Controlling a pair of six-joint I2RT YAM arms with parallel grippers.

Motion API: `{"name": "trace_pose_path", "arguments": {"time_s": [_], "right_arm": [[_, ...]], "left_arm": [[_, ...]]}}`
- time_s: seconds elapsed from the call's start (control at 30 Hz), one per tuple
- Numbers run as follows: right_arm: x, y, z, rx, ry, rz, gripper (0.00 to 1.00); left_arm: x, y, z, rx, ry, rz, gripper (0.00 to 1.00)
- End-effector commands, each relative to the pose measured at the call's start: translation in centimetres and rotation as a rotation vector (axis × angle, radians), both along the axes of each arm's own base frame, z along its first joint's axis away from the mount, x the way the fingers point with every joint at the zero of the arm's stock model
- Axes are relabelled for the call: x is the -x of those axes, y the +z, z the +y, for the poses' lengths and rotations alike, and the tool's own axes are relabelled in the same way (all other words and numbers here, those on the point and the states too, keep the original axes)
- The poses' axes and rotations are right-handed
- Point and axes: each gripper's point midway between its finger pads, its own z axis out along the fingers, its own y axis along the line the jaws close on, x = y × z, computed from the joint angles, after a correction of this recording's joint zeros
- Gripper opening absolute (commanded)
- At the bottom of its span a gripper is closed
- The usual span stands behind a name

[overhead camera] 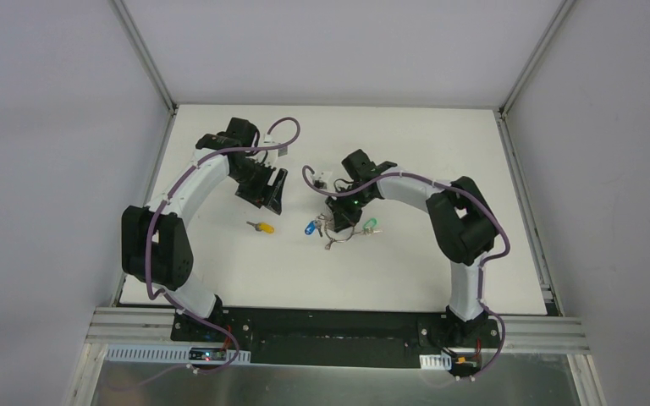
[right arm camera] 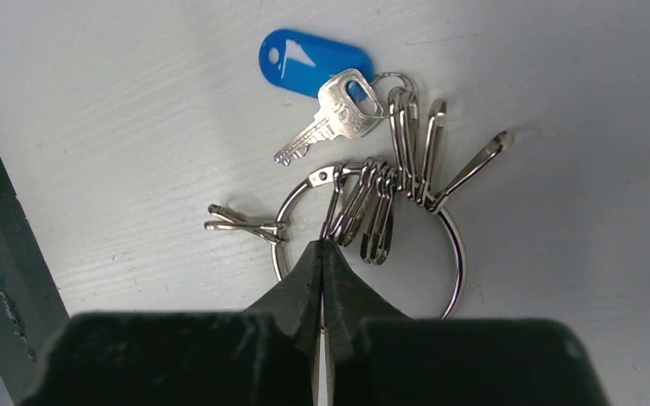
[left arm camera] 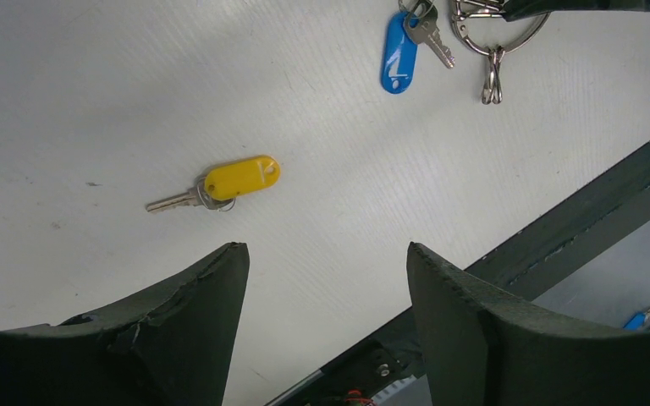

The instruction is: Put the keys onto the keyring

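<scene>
Right hand (right arm camera: 322, 247) closed over keyring (right arm camera: 460, 258) (grip unclear) | left hand (left arm camera: 324, 251) wide above yellow key (left arm camera: 241, 178) | green key (overhead camera: 371, 225) near keyring

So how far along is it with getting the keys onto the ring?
The blue-tagged key looks done already. The yellow-tagged metal key lies loose on the white table. The green-tagged key lies beside the thin round silver keyring, seemingly attached. In hand: the right gripper is shut on the ring's near rim, and the left gripper hangs open over the yellow key. Left to do: the yellow-tagged key.
</scene>
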Motion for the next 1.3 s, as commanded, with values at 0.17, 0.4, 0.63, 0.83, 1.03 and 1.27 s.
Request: {"name": "trace_pose_path", "arguments": {"time_s": [0.17, 0.4, 0.63, 0.83, 1.03, 1.27], "right_arm": [[-0.1, 4.1, 0.3, -0.036, 0.019, -0.064, 0.0], [-0.9, 3.9, 0.1, -0.009, -0.051, -0.096, 0.0], [-0.7, 3.3, 0.3, 0.006, -0.054, -0.128, 0.1], [-0.2, 2.5, 0.4, 0.021, -0.039, -0.146, 0.15], [-0.1, 1.5, 0.5, 0.055, -0.027, -0.166, 0.16], [0.0, 0.9, 0.4, 0.077, -0.024, -0.171, 0.16]], "left_arm": [[0.5, 0.4, 0.1, 0.018, -0.005, 0.03, 0.69], [0.5, 0.6, 0.1, 0.018, -0.004, 0.024, 0.69], [0.6, 0.6, 0.2, 0.014, -0.004, 0.022, 0.69], [0.6, 0.7, 0.3, 0.014, -0.006, 0.019, 0.69], [0.7, 0.6, 0.3, 0.013, -0.005, 0.022, 0.69], [0.7, 0.4, 0.3, 0.016, -0.005, 0.029, 0.69]]}}
